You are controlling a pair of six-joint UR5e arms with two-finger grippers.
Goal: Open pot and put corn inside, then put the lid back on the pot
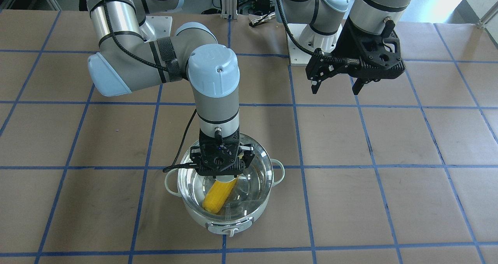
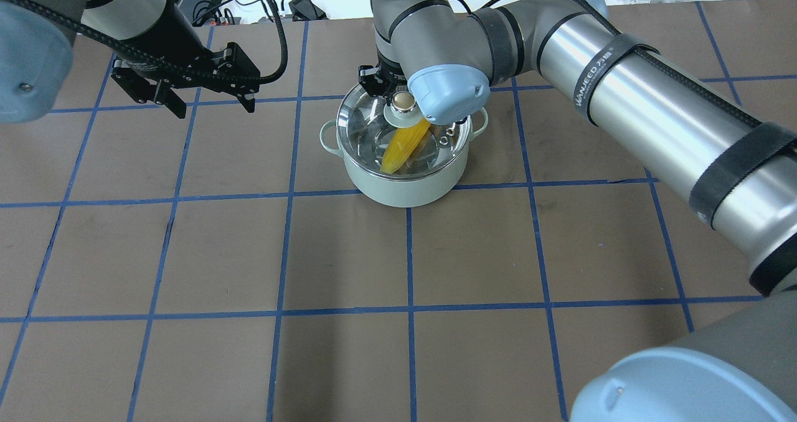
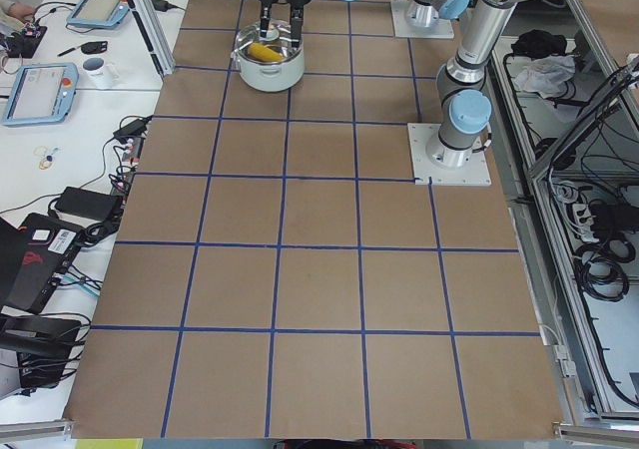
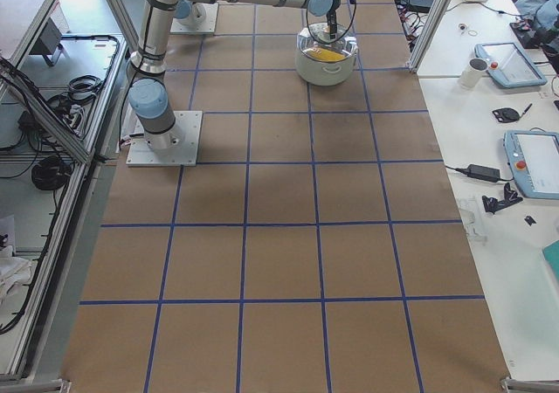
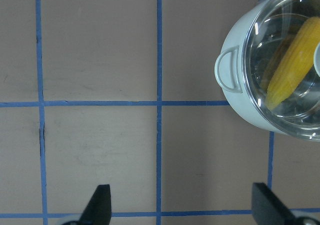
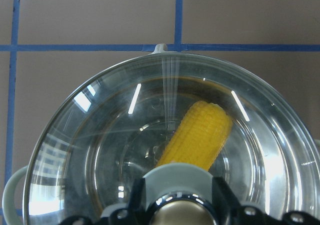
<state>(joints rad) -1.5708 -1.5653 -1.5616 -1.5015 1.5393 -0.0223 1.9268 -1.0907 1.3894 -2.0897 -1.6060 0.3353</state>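
The pale mint-green pot [image 1: 229, 217] stands on the table with the yellow corn [image 1: 218, 198] lying inside it. The clear glass lid [image 1: 258, 178] rests on the pot's rim. My right gripper [image 1: 221, 167] points straight down over the lid's middle. Its fingers [image 6: 136, 197] are closed on the tan knob [image 2: 405, 101]. The corn [image 6: 200, 135] shows through the glass in the right wrist view. My left gripper [image 1: 336, 88] is open and empty, above the table and well away from the pot [image 5: 235, 110].
The table [image 2: 348, 254] is covered in brown paper with a blue tape grid. The arm bases and cables are at the robot's side. Side tables with tablets and a cup [image 4: 476, 72] stand beyond the table's far edge.
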